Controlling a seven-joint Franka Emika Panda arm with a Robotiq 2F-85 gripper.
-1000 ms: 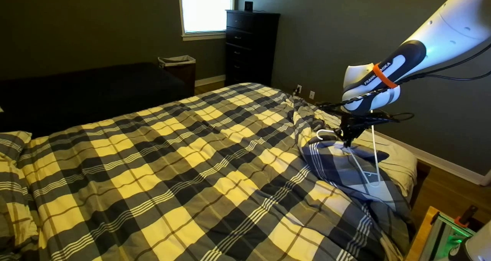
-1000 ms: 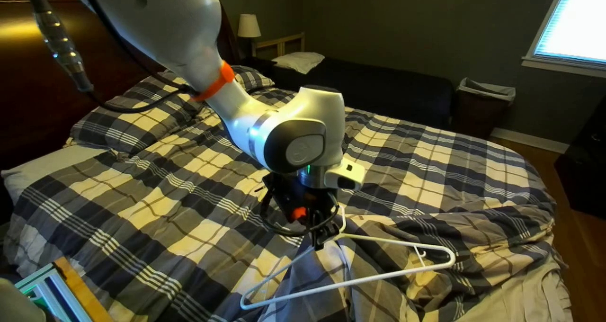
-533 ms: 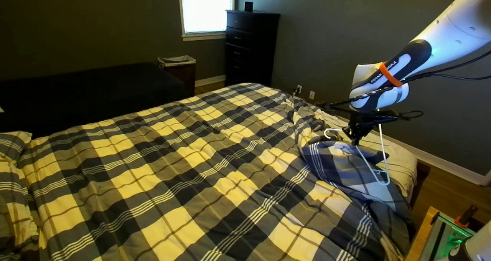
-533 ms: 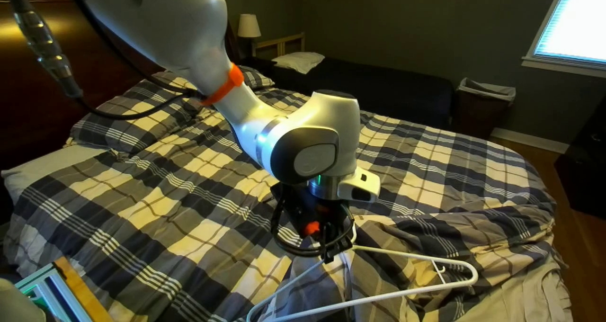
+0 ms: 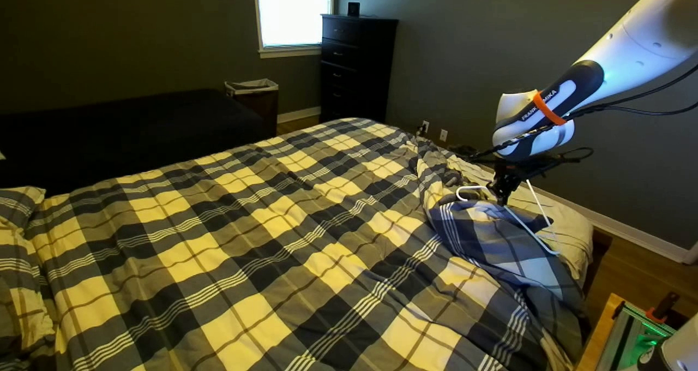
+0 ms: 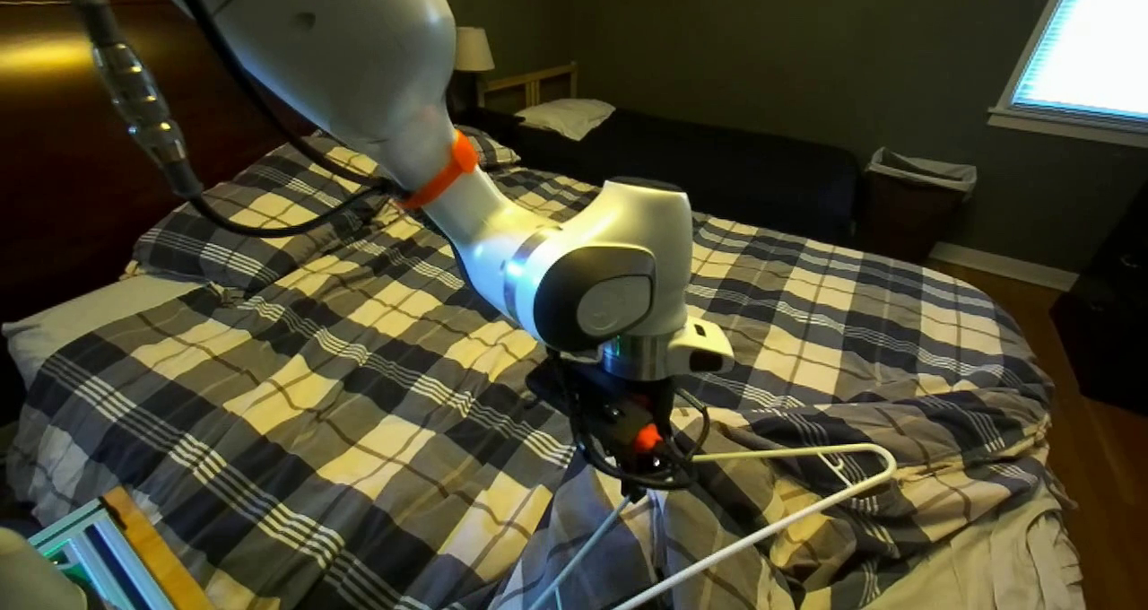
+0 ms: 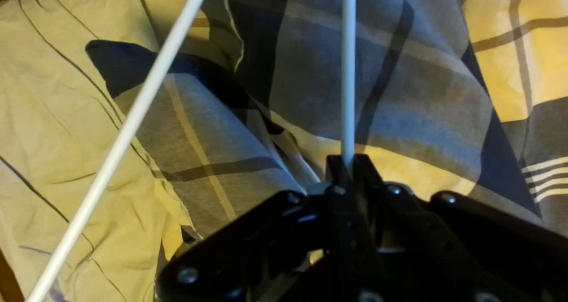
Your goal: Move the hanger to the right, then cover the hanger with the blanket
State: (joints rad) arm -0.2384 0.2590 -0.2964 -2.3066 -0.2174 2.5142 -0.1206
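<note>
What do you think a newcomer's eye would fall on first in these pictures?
Probably the plaid blanket, whose yellow, grey and black checks fill much of both exterior views. Next, perhaps, the white arm slanting down from the upper left in an exterior view, its gripper closed on the white hanger in the wrist view. Then comes the bright window near the top of both exterior views.

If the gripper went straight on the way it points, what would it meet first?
Most likely the bunched blanket beneath: the gripper, closed on the hanger, points down at it, though the depth is unclear.
</note>
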